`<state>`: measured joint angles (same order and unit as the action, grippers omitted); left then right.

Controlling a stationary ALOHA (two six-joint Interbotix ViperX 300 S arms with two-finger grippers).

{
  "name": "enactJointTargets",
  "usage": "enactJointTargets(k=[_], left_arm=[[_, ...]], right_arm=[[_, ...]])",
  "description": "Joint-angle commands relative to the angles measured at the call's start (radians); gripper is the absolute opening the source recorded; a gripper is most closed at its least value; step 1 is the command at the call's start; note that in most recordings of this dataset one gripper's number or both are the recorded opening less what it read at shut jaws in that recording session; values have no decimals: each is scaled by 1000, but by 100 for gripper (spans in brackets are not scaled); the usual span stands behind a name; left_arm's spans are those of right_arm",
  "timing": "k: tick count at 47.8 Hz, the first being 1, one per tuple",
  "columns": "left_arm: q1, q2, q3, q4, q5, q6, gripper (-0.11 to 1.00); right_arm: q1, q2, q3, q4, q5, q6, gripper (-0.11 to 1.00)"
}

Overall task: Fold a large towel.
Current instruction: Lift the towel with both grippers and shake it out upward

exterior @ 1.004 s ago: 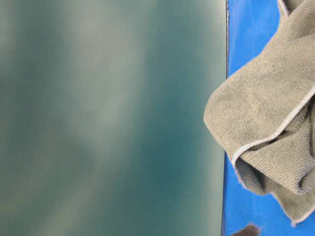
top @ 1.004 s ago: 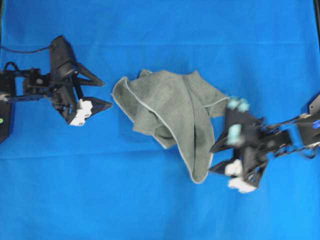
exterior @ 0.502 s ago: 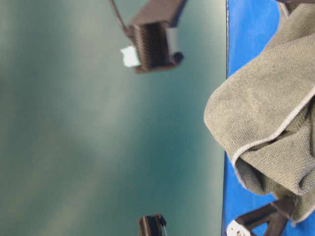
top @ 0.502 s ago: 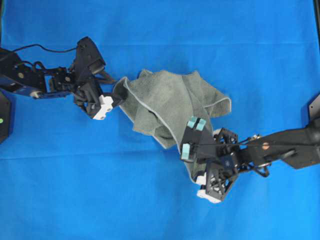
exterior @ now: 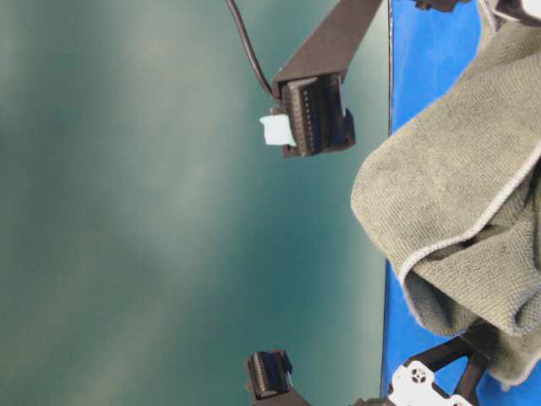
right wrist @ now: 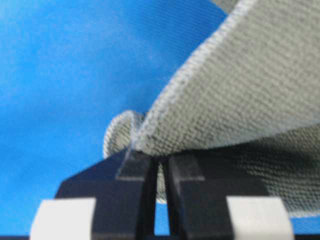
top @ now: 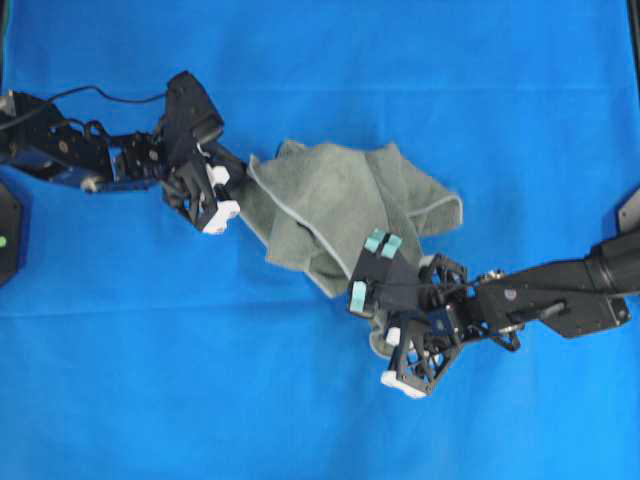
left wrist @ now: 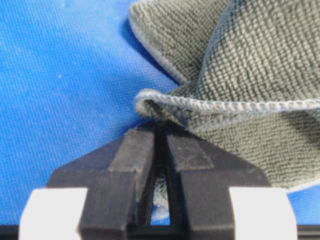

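Note:
The towel [top: 340, 205] is a grey-green fuzzy cloth with a pale hem, lying crumpled in the middle of the blue sheet; it also fills the right side of the table-level view [exterior: 456, 194]. My left gripper [top: 232, 192] is shut on the towel's left corner; cloth [left wrist: 240, 75] shows pinched between its black fingers [left wrist: 136, 150]. My right gripper [top: 388, 345] is shut on the towel's lower tip, with hemmed cloth [right wrist: 240, 95] caught between its fingers [right wrist: 187, 167]. The corner under the right gripper is hidden in the overhead view.
The bright blue sheet [top: 320, 60] covers the whole table. The left arm [top: 70, 155] reaches in from the left edge, the right arm [top: 560, 295] from the right edge. A dark block [top: 8, 235] sits at the far left.
Both arms came in from the sides to the towel. Each gripper went from open to shut on a towel corner. The towel's lower tip is now bunched under the right gripper.

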<state>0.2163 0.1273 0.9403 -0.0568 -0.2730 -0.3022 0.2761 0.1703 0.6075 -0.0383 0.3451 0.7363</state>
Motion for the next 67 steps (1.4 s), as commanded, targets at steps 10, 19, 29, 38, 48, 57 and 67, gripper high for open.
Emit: enactJointTargets(k=[10,19,29,38,48,57,67], left_arm=[[-6,-210,-18,17,183,28,1],[-3,-442,-58,23,391,91,1],[-2,-681,-132,23,549,184,1],[-2,-831,-215,28,617,259,1],[64,-847,-328,28,617,382,1],[225,-753,-442,28,601,468,1],[209,-686,-606,17,792,440,1]], right_arm=[[8,-153,5,-9,57,-5,1],[26,-347,-5,-84,121,-20,1],[23,-558,-29,-241,270,-23,1],[-38,-710,-69,-405,422,-18,1],[-276,-792,-130,-583,601,-23,1],[-506,-781,-210,-712,643,-46,1],[-508,-787,-348,-707,660,-110,1]])
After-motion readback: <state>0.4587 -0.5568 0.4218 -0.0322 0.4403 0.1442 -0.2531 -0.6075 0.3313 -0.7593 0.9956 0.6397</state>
